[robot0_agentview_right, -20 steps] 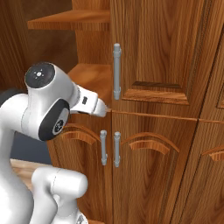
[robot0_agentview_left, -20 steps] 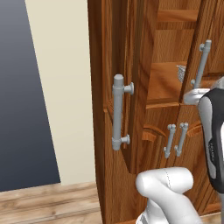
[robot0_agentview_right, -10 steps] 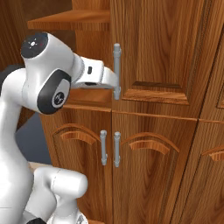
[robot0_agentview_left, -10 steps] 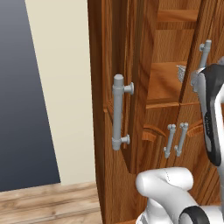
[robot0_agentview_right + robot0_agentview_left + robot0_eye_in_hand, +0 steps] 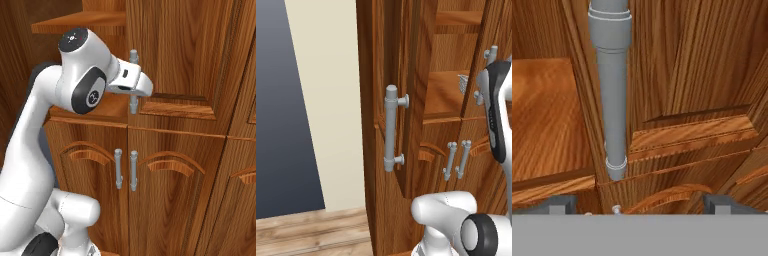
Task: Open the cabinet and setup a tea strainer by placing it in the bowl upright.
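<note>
- Cabinet [image 5: 406, 100]: left upper door swung open, right upper door shut.
- Tea strainer [image 5: 463, 84] lying on the wooden shelf [image 5: 443, 95] inside, partly hidden.
- Jaws spread wide, gripping nothing, near the grey bar handle [image 5: 613, 95] of the shut door [image 5: 190, 55].

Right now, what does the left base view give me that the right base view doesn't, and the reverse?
Left base view: the swung-open door's bar handle, a pale wall, and what looks like the tea strainer on a shelf inside the cabinet. Right base view: the closed upper door's front, with the hand at its handle. Both: the paired lower handles and the white arm.
</note>
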